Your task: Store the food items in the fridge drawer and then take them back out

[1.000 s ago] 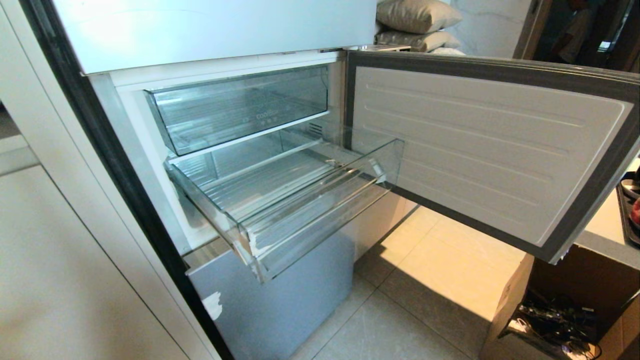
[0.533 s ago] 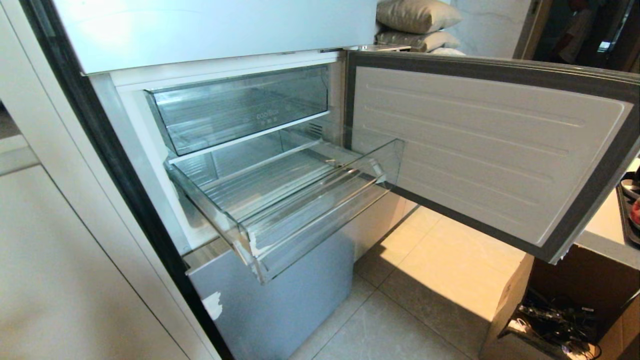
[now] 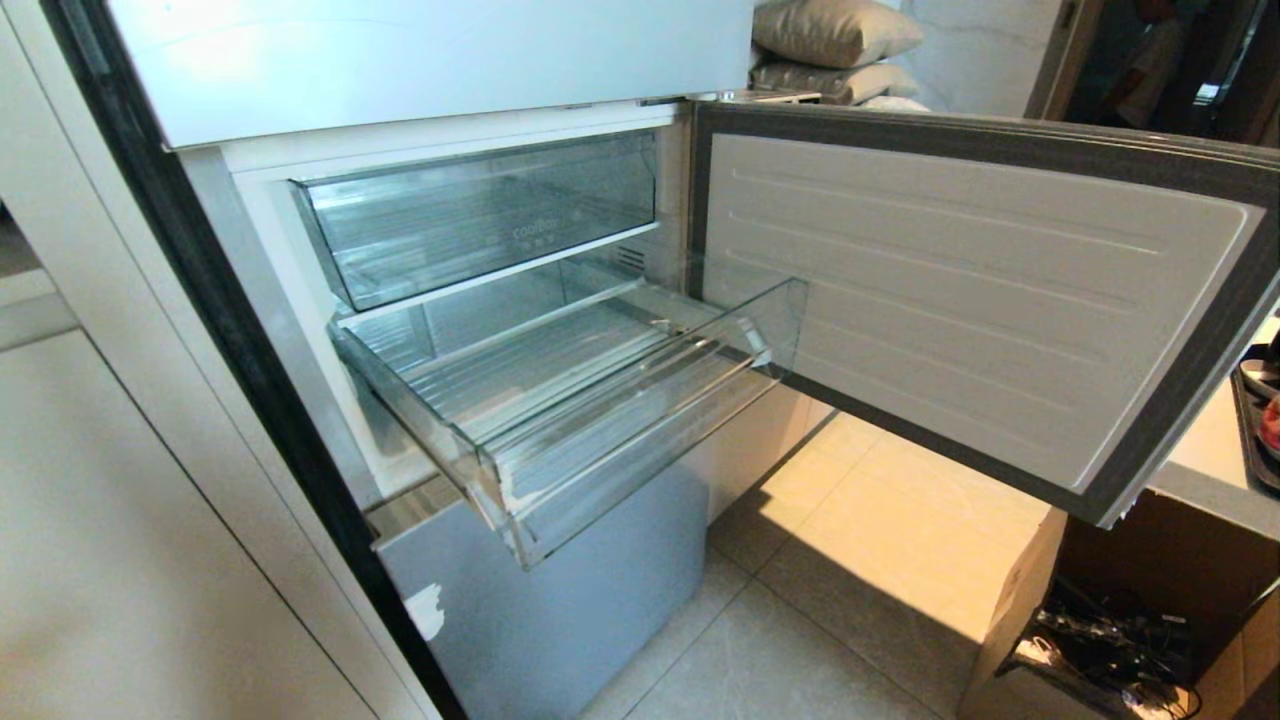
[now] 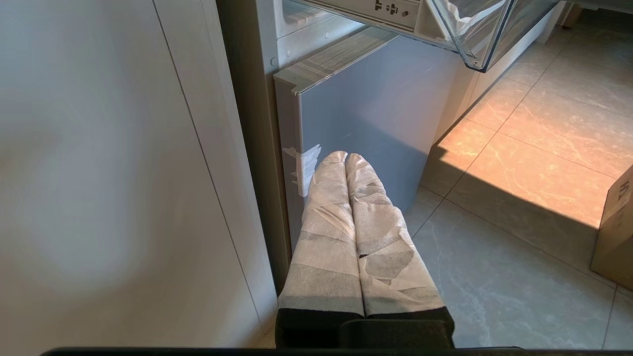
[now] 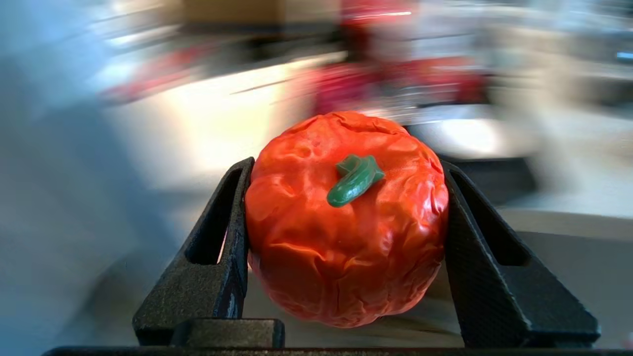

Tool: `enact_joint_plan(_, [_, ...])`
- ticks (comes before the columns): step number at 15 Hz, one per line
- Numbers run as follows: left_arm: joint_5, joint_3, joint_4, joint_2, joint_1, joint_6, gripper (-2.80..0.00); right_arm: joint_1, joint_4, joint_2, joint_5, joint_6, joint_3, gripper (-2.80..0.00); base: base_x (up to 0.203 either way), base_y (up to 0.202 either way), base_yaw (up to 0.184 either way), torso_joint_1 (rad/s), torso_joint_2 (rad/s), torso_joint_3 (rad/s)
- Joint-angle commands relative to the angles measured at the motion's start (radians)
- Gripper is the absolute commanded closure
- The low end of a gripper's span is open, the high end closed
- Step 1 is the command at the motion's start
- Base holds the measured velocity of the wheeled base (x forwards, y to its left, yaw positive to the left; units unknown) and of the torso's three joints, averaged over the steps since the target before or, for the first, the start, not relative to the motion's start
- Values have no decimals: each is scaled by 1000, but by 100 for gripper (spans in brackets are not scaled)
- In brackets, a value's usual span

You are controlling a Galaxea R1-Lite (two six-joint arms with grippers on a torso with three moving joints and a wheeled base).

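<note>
Gripping: right claw has its two black fingers pressed on either side of a red tomato, which has wrinkled skin and a green stem; it is outside the head view, and the background behind it is blurred.
Left claw: fingers wrapped in white tape and pressed together, holding nothing, pointing at the pale-blue lower fridge panel near the floor.
Drawer: clear, ribbed floor, pulled out from the fridge, nothing inside it; its front lip juts over the blue panel.
Upper drawer: clear, pushed in; small pale lettering on its front, too faint to read for certain.
Door: swung open to the right, white ribbed inner face, dark gasket.
Counter: at the right edge; a dark tray on it shows a bit of something red.
Box: cardboard, on the floor beneath the counter's edge, cables inside.
Writing: dark marks on a box corner in the left wrist view, unreadable.
</note>
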Motion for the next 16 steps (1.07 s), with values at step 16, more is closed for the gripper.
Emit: enact_joint_plan(16, [0, 0, 0, 0, 0, 0, 0, 564, 643, -817, -83, -172, 438, 0, 0, 0, 0, 0, 0, 0])
